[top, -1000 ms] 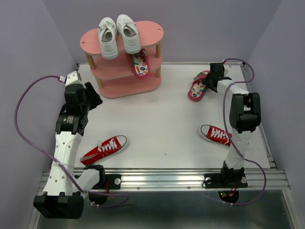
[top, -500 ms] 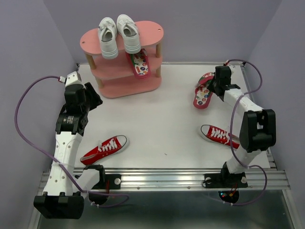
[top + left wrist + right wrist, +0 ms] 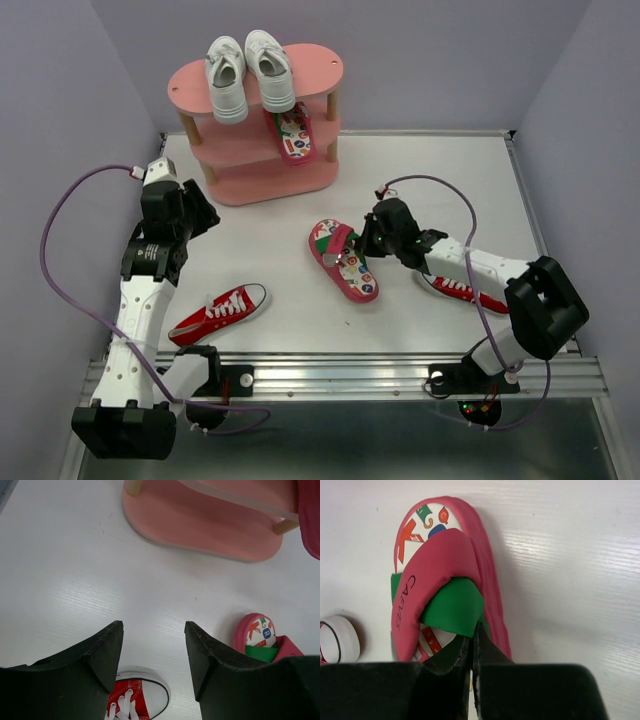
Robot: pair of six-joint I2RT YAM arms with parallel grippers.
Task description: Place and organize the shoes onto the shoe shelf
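The pink shoe shelf point(image 3: 312, 62) stands at the back left. A pair of white sneakers point(image 3: 248, 72) sits on its top board and one red flip-flop point(image 3: 293, 135) on the middle board. My right gripper point(image 3: 360, 243) point(image 3: 474, 636) is shut on the strap of the second flip-flop point(image 3: 347, 264) point(image 3: 437, 570), over the table's middle. A red sneaker point(image 3: 220, 311) lies front left, its toe point(image 3: 144, 695) below my open, empty left gripper point(image 3: 203, 216) point(image 3: 153, 626). The other red sneaker point(image 3: 462, 288) lies partly under my right arm.
The shelf's bottom board point(image 3: 200, 527) fills the top of the left wrist view, with the held flip-flop point(image 3: 261, 636) at its right edge. Purple walls close in the table's back and sides. A metal rail point(image 3: 340, 372) runs along the near edge.
My right gripper shut on the flip-flop's strap at the back right and carried it left and nearer, to the table's middle. The left arm has hardly moved.
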